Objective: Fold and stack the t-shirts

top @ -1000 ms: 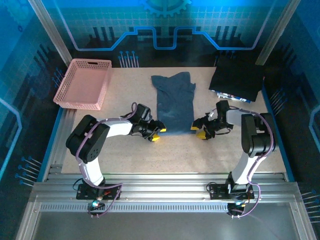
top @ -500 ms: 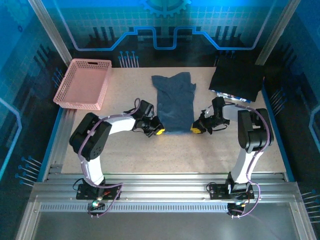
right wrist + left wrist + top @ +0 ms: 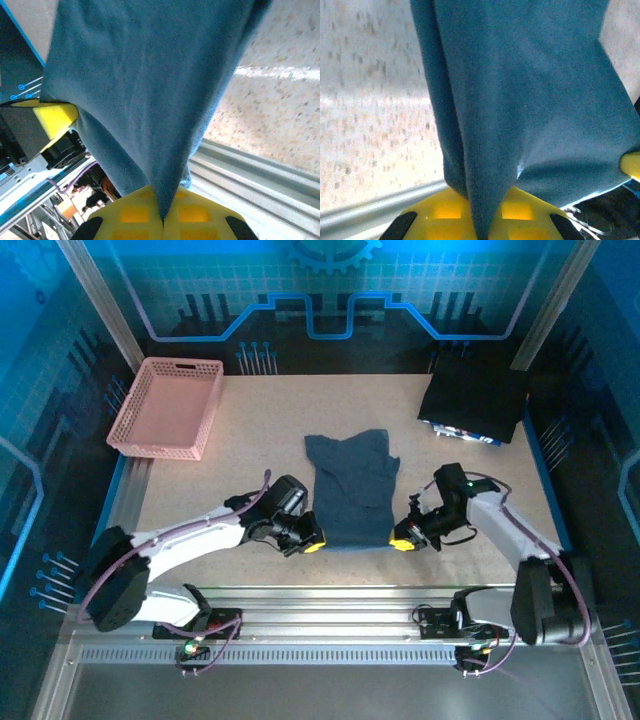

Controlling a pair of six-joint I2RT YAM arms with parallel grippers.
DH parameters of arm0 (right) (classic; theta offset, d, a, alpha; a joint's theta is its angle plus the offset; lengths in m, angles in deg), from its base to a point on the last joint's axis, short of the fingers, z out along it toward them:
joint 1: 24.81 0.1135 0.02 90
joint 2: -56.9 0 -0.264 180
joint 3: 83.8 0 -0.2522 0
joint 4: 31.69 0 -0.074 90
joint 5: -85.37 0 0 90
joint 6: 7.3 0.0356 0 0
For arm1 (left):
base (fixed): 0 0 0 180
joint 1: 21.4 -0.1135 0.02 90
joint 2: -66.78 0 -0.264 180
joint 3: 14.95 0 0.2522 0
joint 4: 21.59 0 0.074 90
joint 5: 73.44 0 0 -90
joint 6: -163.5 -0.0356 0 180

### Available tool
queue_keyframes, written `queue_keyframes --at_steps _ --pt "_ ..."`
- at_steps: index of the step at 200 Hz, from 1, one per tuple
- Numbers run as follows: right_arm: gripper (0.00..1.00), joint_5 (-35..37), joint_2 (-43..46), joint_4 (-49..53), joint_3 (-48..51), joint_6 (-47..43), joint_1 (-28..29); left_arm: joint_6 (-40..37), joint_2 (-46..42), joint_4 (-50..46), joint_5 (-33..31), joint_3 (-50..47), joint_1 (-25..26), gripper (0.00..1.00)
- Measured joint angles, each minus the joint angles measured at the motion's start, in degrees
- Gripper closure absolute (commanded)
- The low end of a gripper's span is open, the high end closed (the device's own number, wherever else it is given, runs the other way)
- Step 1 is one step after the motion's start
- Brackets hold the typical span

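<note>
The left fingers [image 3: 437, 210] are closed tight on the near left corner of the t-shirt [image 3: 350, 485]. It lies lengthwise on the middle of the counter [image 3: 250, 440], hem toward the arms. The right fingers [image 3: 132, 212] are clamped on the other near corner. Each seems to hold only a thin pinch, so an uneven pull could slip a corner free and skew the fold.

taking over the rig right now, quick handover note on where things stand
Claws: left claw shut on the t-shirt at its near-left hem corner; right claw shut on the near-right corner.
Things: t-shirt mid-table, collar end far, hem towards the arm bases. Pink basket far left, apart from it.
Done: both corners gripped.
To do: fold it, then stack it.
</note>
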Motion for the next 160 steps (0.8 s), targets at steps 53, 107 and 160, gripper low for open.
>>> queue_keyframes --at_steps 53,107,160 --pt "1.00 0.15 -5.01 4.94 -9.97 -0.20 -0.31 1.66 -2.69 -3.72 0.42 6.16 -4.52 1.00" --pt "1.00 1.51 -26.01 6.54 -36.65 -6.16 -4.09 -3.41 12.24 -4.37 4.04 22.36 -14.99 1.00" --pt "1.00 2.23 -42.51 8.61 -52.41 -9.73 -6.80 -10.54 28.89 -4.94 8.17 39.12 -20.81 1.00"
